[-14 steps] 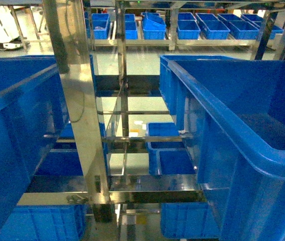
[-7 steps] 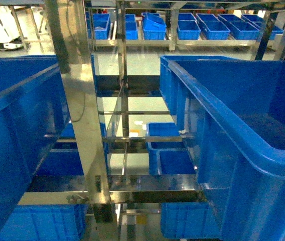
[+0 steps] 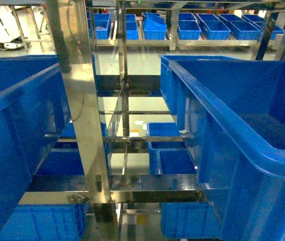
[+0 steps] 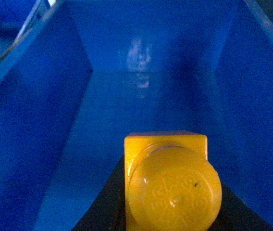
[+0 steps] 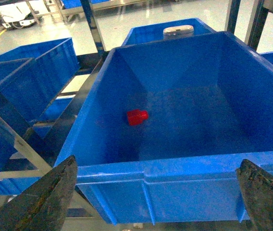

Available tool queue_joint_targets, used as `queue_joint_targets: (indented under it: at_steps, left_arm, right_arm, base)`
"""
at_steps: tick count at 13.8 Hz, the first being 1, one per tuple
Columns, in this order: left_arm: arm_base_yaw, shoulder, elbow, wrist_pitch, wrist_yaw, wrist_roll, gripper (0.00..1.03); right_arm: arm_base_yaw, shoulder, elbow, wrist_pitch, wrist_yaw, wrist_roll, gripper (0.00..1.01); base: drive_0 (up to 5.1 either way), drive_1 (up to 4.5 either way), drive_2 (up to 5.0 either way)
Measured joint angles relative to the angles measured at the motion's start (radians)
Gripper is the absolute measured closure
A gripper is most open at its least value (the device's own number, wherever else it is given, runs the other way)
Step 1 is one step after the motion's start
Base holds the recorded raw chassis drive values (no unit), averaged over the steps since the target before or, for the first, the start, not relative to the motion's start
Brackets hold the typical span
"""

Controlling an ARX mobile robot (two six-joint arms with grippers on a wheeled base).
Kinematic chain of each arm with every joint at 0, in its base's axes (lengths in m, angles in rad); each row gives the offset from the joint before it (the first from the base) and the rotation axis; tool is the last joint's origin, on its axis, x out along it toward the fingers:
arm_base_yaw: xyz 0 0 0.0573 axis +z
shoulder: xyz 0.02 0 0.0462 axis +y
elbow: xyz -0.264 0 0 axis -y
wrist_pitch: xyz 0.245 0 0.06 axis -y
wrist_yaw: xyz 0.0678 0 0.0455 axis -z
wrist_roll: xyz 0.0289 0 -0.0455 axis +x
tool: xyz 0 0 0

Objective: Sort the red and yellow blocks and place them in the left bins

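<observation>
Blue plastic crates fill almost every view. In the head view one big crate (image 3: 12, 150) stands on the left and another big crate (image 3: 243, 130) on the right, with a shiny metal rack post (image 3: 82, 115) between them; smaller blue bins (image 3: 202, 27) sit on far shelves behind. Neither arm shows in that view.

The left wrist camera looks down into a deep blue bin (image 4: 35, 120) with smooth walls and a bare floor. The yellow block (image 4: 167, 185) is close under the camera, its round stud turned toward the lens, held above the bin floor. The left gripper (image 4: 170, 211) holds this block; only dark finger parts are visible at its two sides.

The right wrist camera looks from outside over the thick rim of another blue crate (image 5: 175, 171). Inside, the red block (image 5: 137, 117) lies on its side on the floor, near the left wall, and nothing else is in this crate. The right gripper (image 5: 155, 202) is spread wide, its two dark fingertips (image 5: 45, 197) far apart at the lower corners, holding nothing. Behind this crate stands one more blue bin (image 5: 146, 33) with a pale round object (image 5: 178, 32) at its rim.
</observation>
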Motion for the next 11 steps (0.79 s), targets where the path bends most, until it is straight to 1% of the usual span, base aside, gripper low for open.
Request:
queue_joint_targets:
  at_steps: [1, 2, 3, 4, 5, 6, 7, 8, 9, 11]
  left_arm:
    - [-0.003, 0.047, 0.028, 0.033, 0.005, 0.029, 0.76]
    - [-0.016, 0.109, 0.059, 0.055, 0.017, 0.063, 0.76]
    - [-0.033, 0.174, 0.097, 0.012, 0.047, 0.093, 0.76]
    - [-0.050, 0.236, 0.146, -0.082, 0.076, 0.106, 0.76]
    - [-0.070, 0.310, 0.190, -0.096, 0.069, 0.120, 0.76]
    - [-0.076, 0.378, 0.242, -0.099, 0.057, 0.135, 0.76]
    - [-0.087, 0.439, 0.294, -0.084, 0.032, 0.145, 0.76]
    - [-0.100, 0.506, 0.350, -0.040, -0.005, 0.167, 0.76]
    - [-0.101, 0.565, 0.396, -0.050, 0.006, 0.190, 0.76]
    - [-0.086, 0.583, 0.365, -0.006, 0.035, 0.228, 0.55]
  right_arm:
    - [0.000, 0.000, 0.000, 0.000, 0.000, 0.000, 0.03]
    - [0.000, 0.000, 0.000, 0.000, 0.000, 0.000, 0.03]
    - [0.000, 0.000, 0.000, 0.000, 0.000, 0.000, 0.03]
    - [0.000, 0.000, 0.000, 0.000, 0.000, 0.000, 0.03]
    - [0.000, 0.000, 0.000, 0.000, 0.000, 0.000, 0.03]
    - [0.000, 0.000, 0.000, 0.000, 0.000, 0.000, 0.03]
    - [0.000, 0.000, 0.000, 0.000, 0.000, 0.000, 0.03]
    - [0.000, 0.000, 0.000, 0.000, 0.000, 0.000, 0.03]
    - [0.000, 0.000, 0.000, 0.000, 0.000, 0.000, 0.03]
    - [0.000, 0.000, 0.000, 0.000, 0.000, 0.000, 0.03]
  base:
    - [0.0, 0.00, 0.0]
    - [0.0, 0.00, 0.0]
    - [0.0, 0.00, 0.0]
    - [0.0, 0.00, 0.0]
    - [0.0, 0.00, 0.0]
    - [0.0, 0.00, 0.0]
    - [0.0, 0.00, 0.0]
    - [0.0, 0.00, 0.0]
    - [0.0, 0.00, 0.0]
    - [0.0, 0.00, 0.0]
